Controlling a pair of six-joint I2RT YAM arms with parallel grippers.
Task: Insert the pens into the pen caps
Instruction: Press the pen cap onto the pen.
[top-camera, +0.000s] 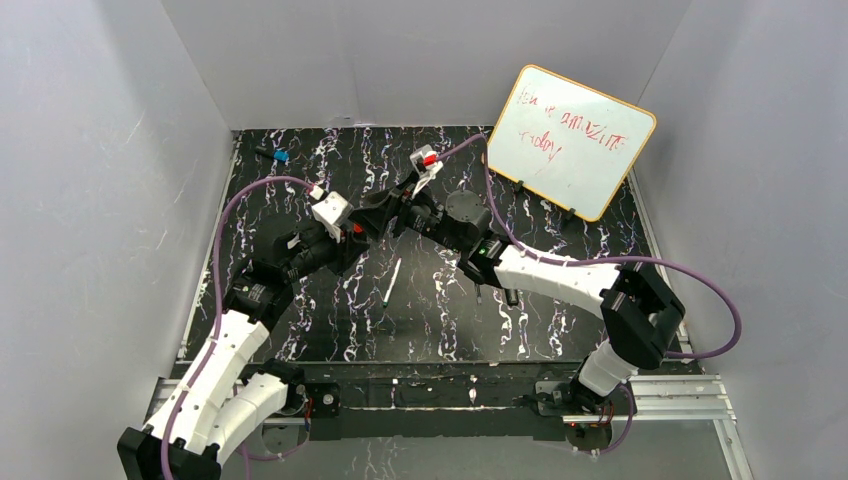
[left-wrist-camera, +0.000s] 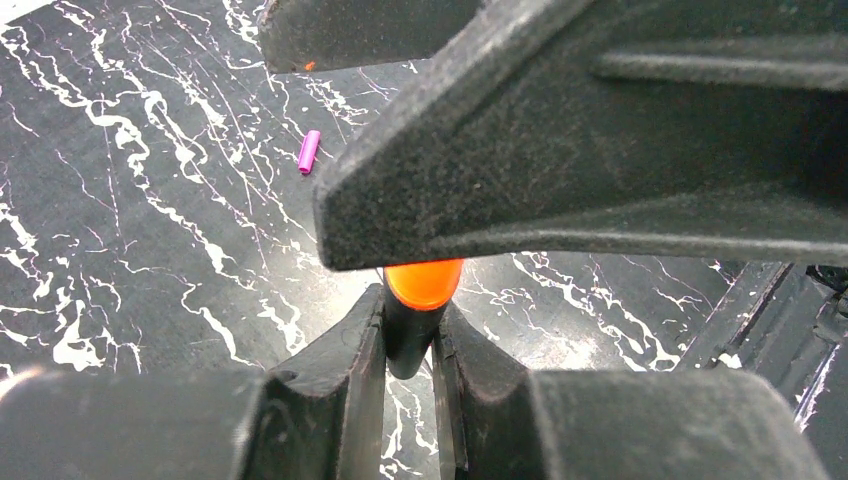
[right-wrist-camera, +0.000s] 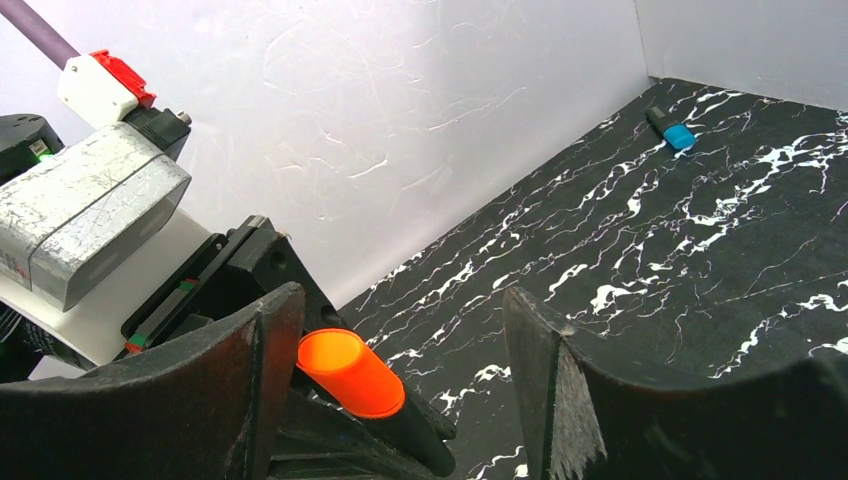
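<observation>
The left pincer (left-wrist-camera: 410, 312) is clamping the short black marker with the orange end (right-wrist-camera: 350, 372) by its dark barrel. It is holding the marker up off the black white-veined surface (top-camera: 560, 330) with the orange end pointing toward the other arm, probably so that end is standing free for mating. The right pincer (right-wrist-camera: 400, 300) is hanging with its jaws spread wide around that orange end and gripping nothing. One finger is sitting just beside it, the other well apart. I cannot tell whether the orange piece is a seated cap or the marker's own end. A small purple plastic cap (left-wrist-camera: 309, 152) is lying loose on the surface. A slim white pen (top-camera: 392, 280) is lying between the arms, and a blue-capped dark marker (right-wrist-camera: 676, 133) is resting near the far wall.
</observation>
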